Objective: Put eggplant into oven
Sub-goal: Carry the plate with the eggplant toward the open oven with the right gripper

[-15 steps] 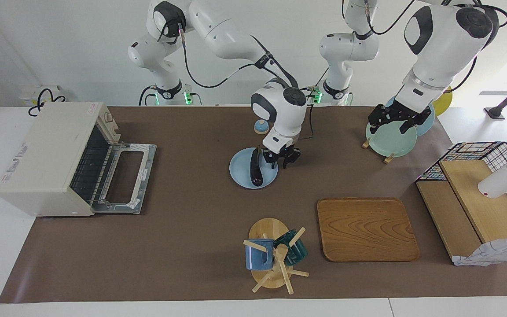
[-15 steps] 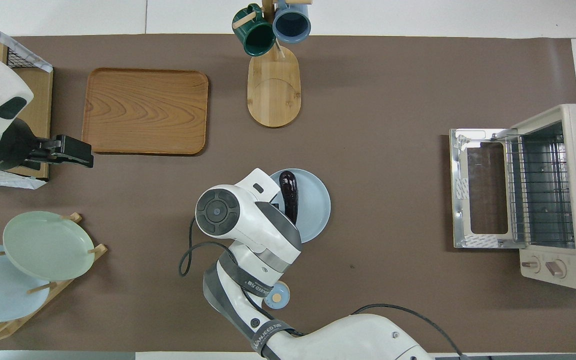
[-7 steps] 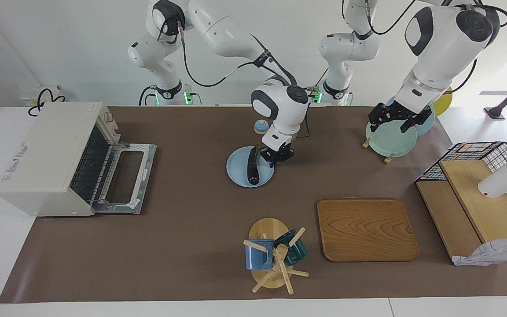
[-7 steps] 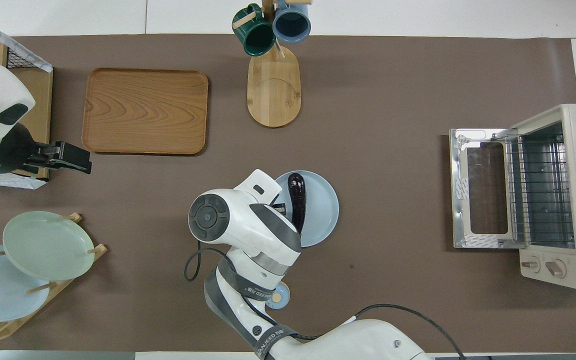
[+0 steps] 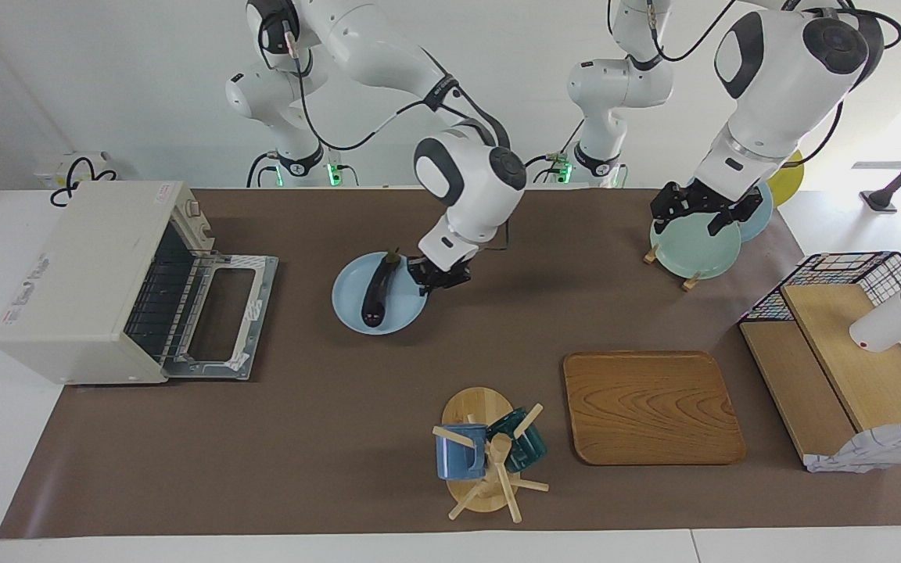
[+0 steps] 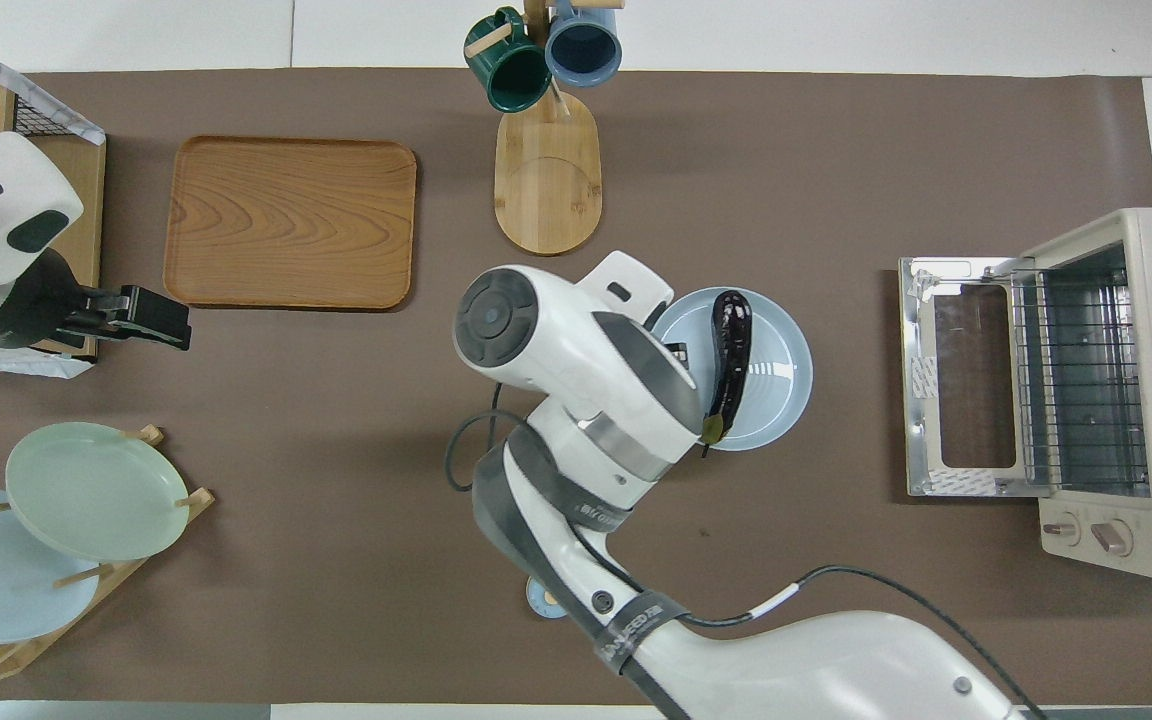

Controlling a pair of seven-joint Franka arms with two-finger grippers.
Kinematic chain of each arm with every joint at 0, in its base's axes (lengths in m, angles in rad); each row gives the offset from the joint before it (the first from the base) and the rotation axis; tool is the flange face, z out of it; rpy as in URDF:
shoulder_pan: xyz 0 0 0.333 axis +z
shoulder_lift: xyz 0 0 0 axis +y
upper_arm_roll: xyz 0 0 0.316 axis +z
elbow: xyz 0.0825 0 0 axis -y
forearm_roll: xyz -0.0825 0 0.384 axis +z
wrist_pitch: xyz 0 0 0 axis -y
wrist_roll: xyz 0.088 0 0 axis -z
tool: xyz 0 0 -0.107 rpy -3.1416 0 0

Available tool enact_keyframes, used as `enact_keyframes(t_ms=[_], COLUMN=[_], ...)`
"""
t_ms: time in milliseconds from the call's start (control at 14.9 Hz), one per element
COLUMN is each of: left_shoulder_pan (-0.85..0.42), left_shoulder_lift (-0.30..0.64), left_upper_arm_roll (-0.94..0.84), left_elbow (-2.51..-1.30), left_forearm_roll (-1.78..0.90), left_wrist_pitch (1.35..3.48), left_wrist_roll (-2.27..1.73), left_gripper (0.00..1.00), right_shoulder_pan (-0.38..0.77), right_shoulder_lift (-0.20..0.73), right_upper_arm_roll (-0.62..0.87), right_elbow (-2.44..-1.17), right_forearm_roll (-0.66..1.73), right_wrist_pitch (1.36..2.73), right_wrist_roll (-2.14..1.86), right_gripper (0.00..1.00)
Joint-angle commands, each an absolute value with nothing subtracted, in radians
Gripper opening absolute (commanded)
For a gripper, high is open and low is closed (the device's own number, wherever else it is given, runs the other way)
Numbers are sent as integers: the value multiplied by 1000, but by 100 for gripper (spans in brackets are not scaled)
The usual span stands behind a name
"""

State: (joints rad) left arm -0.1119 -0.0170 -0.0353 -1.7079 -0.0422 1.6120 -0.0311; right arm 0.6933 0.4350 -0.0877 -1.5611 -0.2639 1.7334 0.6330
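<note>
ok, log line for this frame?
right gripper: shut on blue plate rim | eggplant: on plate | oven: door open | left gripper: open, waiting

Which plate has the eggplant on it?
The light blue plate held above the mat by the right gripper in front of the open oven carries the eggplant; the other plates stand in the wooden rack.

Both views are bright and evenly lit, with soft diffuse light from above. Shadows on the brown tabletop (image 5: 341,438) are faint and short: a pale one lies under the wooden tray (image 5: 651,407) and another beside the oven (image 5: 98,281). In the facing view strong daylight washes out the corner at the left arm's end. The eggplant (image 6: 731,360) shows small glossy highlights. Focus is sharp throughout, without blur.
</note>
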Motion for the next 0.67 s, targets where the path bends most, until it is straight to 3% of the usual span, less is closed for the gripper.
enact_keyframes(t_ms=[0, 201, 603], left_shoulder_pan=[-104, -106, -112], left_shoulder_lift=[-32, -38, -51], left_upper_arm_roll=[-44, -38, -34], left_elbow=[-1712, -1712, -1727], left_forearm_roll=[-18, -20, -20], left_wrist_pitch=[1591, 1582, 1588], left_wrist_roll=[-26, -28, -28], left_gripper=[100, 100, 100], right_shoulder_pan=[513, 398, 191], right_shoulder_lift=[238, 132, 66], right_upper_arm_roll=[-74, -75, -75], right_elbow=[-1765, -1899, -2015], right_forearm_roll=[-282, -273, -281], right_wrist_pitch=[1761, 1805, 1841], right_wrist_roll=[453, 338, 161], right_gripper=[0, 0, 0])
